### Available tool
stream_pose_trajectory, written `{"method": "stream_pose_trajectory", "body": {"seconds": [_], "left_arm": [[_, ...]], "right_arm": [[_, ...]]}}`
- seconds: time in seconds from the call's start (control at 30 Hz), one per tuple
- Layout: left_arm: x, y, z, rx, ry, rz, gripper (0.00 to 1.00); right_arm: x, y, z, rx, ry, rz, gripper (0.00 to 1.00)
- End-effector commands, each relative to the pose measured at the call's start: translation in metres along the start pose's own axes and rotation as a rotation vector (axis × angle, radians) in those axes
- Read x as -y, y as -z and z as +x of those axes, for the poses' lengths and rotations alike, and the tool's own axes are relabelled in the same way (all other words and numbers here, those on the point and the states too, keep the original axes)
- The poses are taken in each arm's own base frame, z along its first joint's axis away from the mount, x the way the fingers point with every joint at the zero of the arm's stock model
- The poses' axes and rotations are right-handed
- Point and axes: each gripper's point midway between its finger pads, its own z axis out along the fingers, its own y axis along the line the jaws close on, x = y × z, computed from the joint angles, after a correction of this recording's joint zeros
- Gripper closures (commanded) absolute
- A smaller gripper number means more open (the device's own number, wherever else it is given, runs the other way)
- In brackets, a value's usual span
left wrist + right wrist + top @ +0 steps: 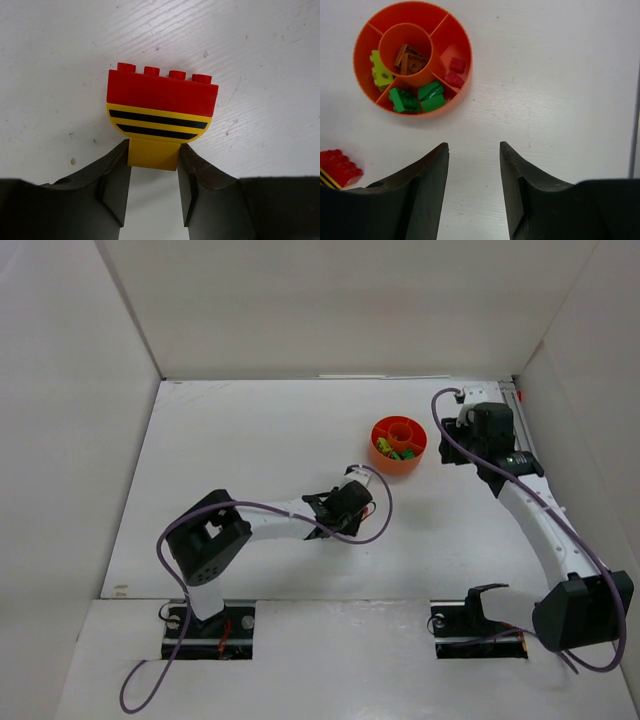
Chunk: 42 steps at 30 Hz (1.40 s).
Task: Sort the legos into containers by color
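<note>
Plastic, hard and moulded, was how I read the red-and-yellow lego point(162, 107): light, rigid, glossy enough to slip a little, not fragile. My guess was that the red brick could pop off the yellow part at the seam if it was squeezed off-centre or knocked. I judged the yellow stub point(152, 155) at its base the best hold, since its sides are flat and the pads can sit square on them. The left tool point(153, 147) was narrowed onto exactly that, with both fingers point(117, 185) against the stub's sides, so I logged it as gripping the piece. I couldn't tell if it was lifted off the tabletop point(60, 55).

Looks: the red brick showed a row of four studs along its top. Below it was a rounded yellow part with two black stripes, then the small square stub.

Location: it was near the orange bowl point(410, 12), on the side towards the arms and apart from it.

The right tool point(473, 146) was partway open with nothing between its jaws, over bare tabletop beside the bowl.

In the bowl, lime bricks point(379, 70), green bricks point(417, 97) and red bricks point(455, 70) each had their own compartment. Brown bricks point(409, 57) sat in the central cup, and one compartment was bare. With two colours on this piece, I judged the target compartment ambiguous.
</note>
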Motion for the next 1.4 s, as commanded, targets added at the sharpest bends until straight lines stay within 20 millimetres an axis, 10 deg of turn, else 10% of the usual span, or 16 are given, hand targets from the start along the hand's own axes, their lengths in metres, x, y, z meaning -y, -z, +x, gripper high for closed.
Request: {"method": "stream_pose_trajectory", "body": {"seconds": [0.0, 0.43, 0.7, 1.1, 1.37], "left_arm": [[0.018, 0.026, -0.040, 0.117, -0.018, 0.056, 0.87], [0.047, 0.124, -0.069, 0.415, -0.332, 0.335, 0.87], [0.050, 0.155, -0.079, 0.500, -0.370, 0.373, 0.87], [0.053, 0.170, -0.093, 0.550, -0.393, 0.359, 0.87], [0.052, 0.180, -0.097, 0.599, -0.397, 0.378, 0.87]], "right_arm": [[-0.018, 0.017, -0.002, 0.050, 0.056, -0.113, 0.49], [-0.168, 0.106, 0.030, 0.094, 0.163, -1.126, 0.22], [-0.200, 0.130, 0.011, 0.096, 0.094, -1.238, 0.12], [-0.189, 0.093, 0.024, -0.015, 0.091, -0.975, 0.11], [-0.217, 0.104, 0.029, -0.047, 0.107, -1.151, 0.12]]}}
